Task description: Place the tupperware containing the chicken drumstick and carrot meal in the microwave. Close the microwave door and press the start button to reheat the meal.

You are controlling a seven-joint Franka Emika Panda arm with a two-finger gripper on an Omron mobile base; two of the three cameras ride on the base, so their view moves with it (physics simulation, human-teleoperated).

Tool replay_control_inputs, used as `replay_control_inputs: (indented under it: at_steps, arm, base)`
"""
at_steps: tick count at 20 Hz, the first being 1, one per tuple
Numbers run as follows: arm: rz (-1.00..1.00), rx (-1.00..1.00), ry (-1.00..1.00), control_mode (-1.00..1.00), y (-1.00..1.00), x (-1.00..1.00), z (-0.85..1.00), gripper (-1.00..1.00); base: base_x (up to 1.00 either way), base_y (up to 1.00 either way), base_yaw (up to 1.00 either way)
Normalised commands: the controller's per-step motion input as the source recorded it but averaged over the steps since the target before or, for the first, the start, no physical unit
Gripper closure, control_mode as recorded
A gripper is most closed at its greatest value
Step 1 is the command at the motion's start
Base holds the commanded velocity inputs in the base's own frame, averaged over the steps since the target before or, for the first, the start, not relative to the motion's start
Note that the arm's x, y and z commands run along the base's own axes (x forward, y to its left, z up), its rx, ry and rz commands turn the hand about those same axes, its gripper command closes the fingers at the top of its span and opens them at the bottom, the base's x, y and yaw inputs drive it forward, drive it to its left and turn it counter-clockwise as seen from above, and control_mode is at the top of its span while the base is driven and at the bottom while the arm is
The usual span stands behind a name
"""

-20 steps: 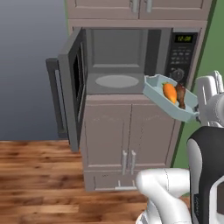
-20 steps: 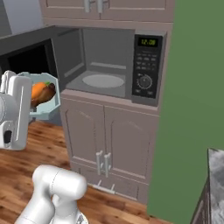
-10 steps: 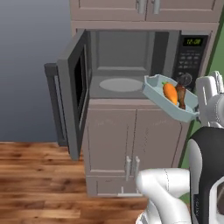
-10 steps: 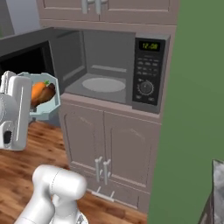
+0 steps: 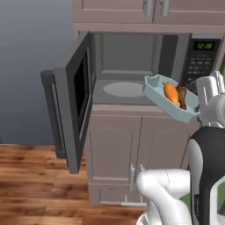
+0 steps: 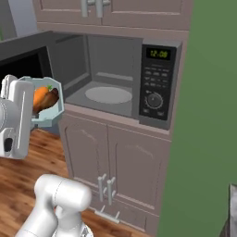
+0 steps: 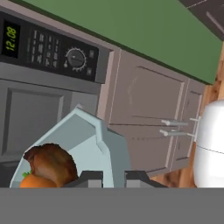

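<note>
Microwave [image 5: 132, 70] nearer; display "12:08".

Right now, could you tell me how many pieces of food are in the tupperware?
2: the carrot and, touching it on its right in the left base view, the chicken drumstick, both in the tupperware. Smaller pieces underneath might be hidden.

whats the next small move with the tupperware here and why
Probably carry it forward into the cavity. The gripper holds the tupperware by its rim, with the carrot and chicken drumstick inside, in front of the microwave. The microwave door stands wide open, and the turntable plate is bare.
</note>
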Motion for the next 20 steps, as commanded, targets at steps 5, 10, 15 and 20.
replay_control_inputs:
  at_steps: [5, 10, 15, 20]
  arm:
    - [0.0, 0.0, 0.0, 1.0, 0.0, 0.0, 0.0, 1.0]
    - [0.0, 0.0, 0.0, 1.0, 0.0, 0.0, 0.0, 1.0]
    - [0.02, 0.0, 0.0, -1.0, 0.0, 0.01, 0.0, 1.0]
    - [0.0, 0.0, 0.0, -1.0, 0.0, 0.06, 0.0, 1.0]
  base:
    - [0.35, 0.0, 0.09]
    - [0.23, 0.0, 0.07]
    - [0.01, 0.0, 0.01]
    - [0.0, 0.0, 0.0]
